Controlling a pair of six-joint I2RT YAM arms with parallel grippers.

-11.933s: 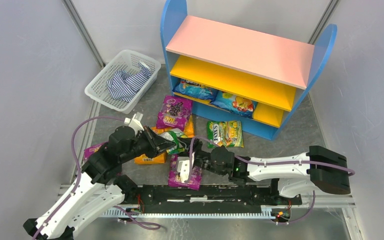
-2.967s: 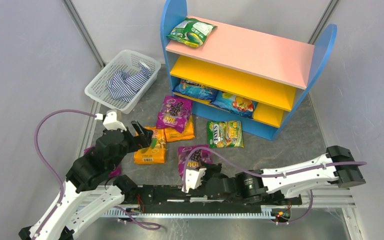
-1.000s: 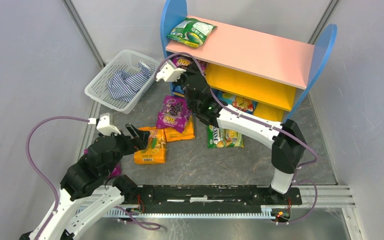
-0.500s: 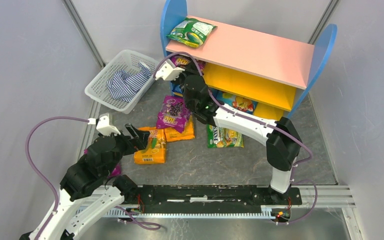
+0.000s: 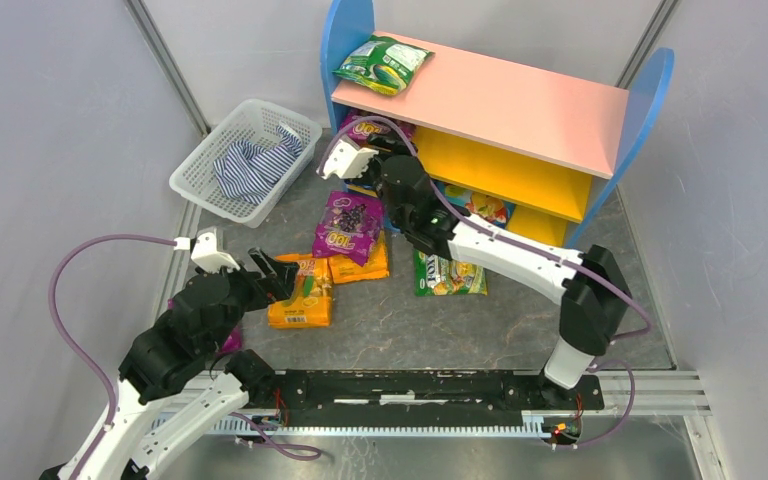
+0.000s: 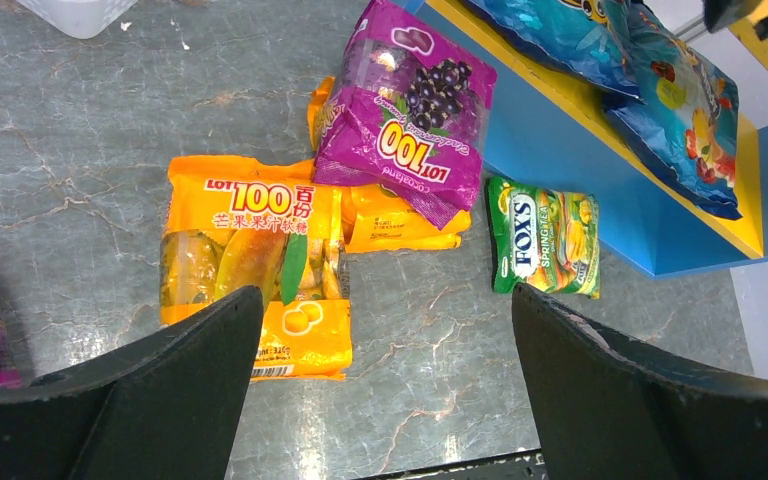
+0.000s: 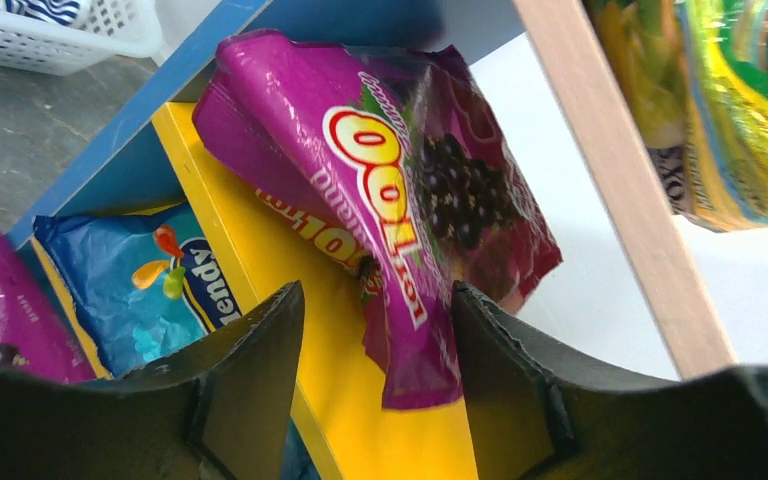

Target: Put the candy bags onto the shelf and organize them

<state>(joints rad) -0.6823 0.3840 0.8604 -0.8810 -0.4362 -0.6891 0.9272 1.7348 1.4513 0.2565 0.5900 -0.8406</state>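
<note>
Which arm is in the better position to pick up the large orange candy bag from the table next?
Left. The left gripper is open and hangs directly over the orange bag. The right gripper is far away at the shelf's yellow middle board, open beside the purple bag lying there.

Purple bag (image 7: 400, 190) slumped on shelf (image 5: 520, 105) (yellow board).

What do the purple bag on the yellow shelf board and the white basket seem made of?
Purple bag: thin plastic film with a glossy finish, shown by glare streaks and crinkles. Basket: probably rigid moulded plastic, white, with open mesh walls.
</note>
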